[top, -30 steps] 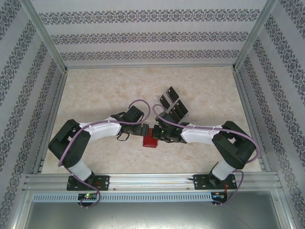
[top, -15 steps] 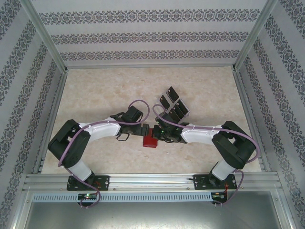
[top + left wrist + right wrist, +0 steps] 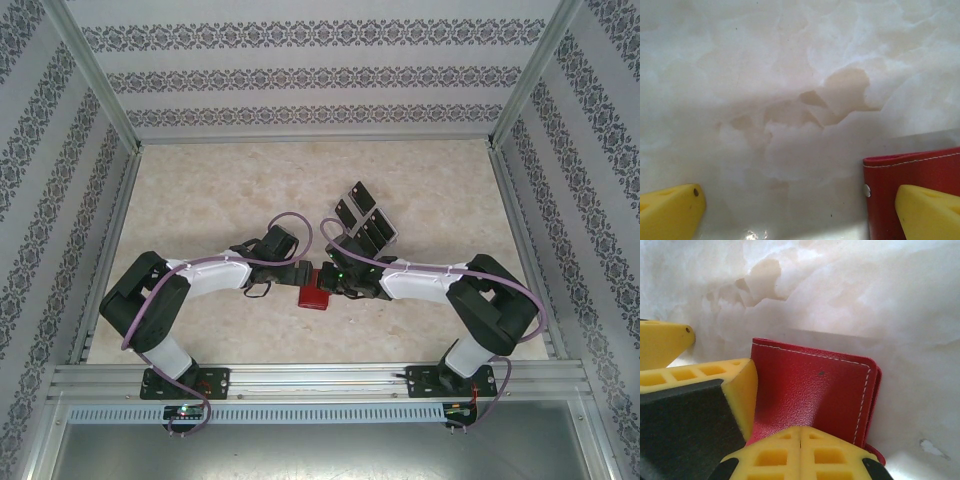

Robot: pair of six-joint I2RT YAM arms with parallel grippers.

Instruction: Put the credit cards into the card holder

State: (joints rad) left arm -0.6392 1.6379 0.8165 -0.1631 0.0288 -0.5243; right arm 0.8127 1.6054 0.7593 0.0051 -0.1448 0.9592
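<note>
With right gripper [image 3: 800, 455] clamped on the cover of the card holder [image 3: 810, 385] at mid-table, left gripper [image 3: 800, 196] spread wide, one finger on its edge: pin the base, peel open slowly, credit cards [image 3: 362, 198] just beyond

The card holder [image 3: 317, 297] lay on the table [image 3: 220, 190], toward the near edge and about midway across. My left gripper [image 3: 303, 270] stood at its left, my right gripper [image 3: 332, 277] at its right. One finger [image 3: 927, 210] of my left gripper sat over the holder's corner, the other on bare table well to its left. My right gripper's fingertips met on top of the holder. The credit cards [image 3: 362, 215] lay clustered behind the holder and a little right, apart from it.
</note>
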